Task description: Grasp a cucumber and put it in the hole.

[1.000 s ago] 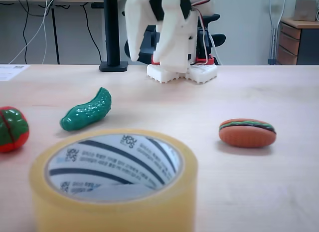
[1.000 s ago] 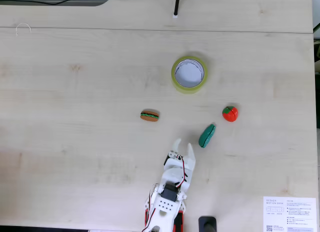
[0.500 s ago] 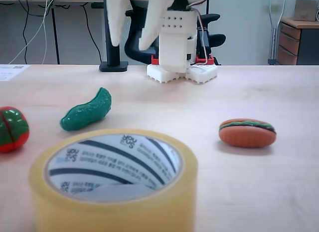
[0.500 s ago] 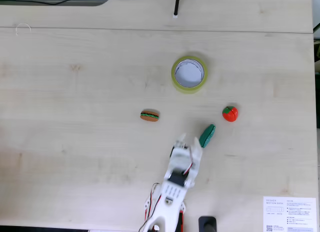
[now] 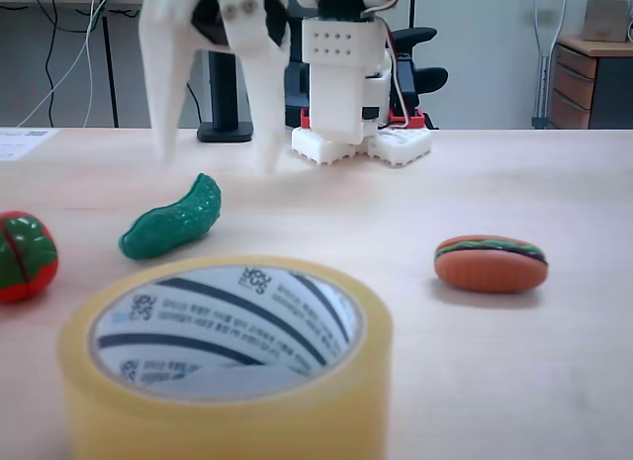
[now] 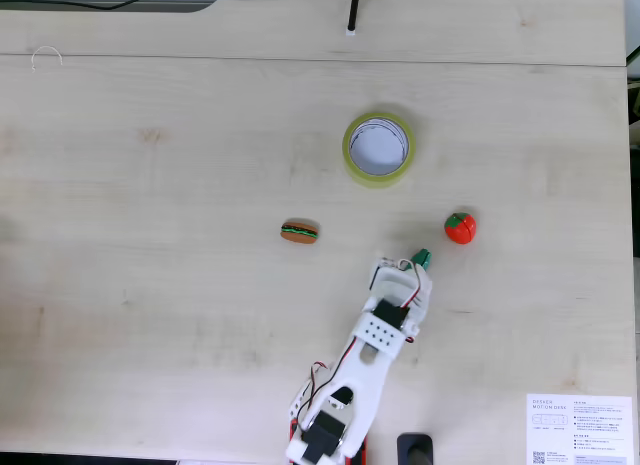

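- In the low fixed view, the white pincer (image 5: 216, 165) hangs with its two fingers spread wide apart and pointing down at the table; nothing is held between them.
- Its fingertips (image 5: 163, 155) stand above the wooden tabletop (image 5: 514, 183), not touching it.
- The teal-green toy cucumber (image 5: 171, 221) lies on the table just below and slightly in front of the pincer, its upper end beneath the gap between the fingers and its lower end trailing to the left in that view.
- From above, the pincer (image 6: 400, 275) covers most of the cucumber (image 6: 422, 257); only one green end shows past the arm's white body (image 6: 372, 357), on the side toward the tape roll.
- The tape roll (image 6: 378, 149) stands well beyond the pincer, further up in the view from above; its hole (image 6: 378, 145) holds nothing.
- In the low view the roll (image 5: 227, 420) fills the foreground, nearer the camera than the pincer, and its hole (image 5: 223, 326) shows a white inner wall with dark stripes and print.
- A round red-and-green toy (image 6: 460, 227) sits near the pincer, to its right in the view from above; in the low view it (image 5: 25, 255) lies at the left edge.
- A toy hamburger (image 6: 299, 231) lies to the pincer's other side, apart from it, and on the right in the low view (image 5: 491, 263).
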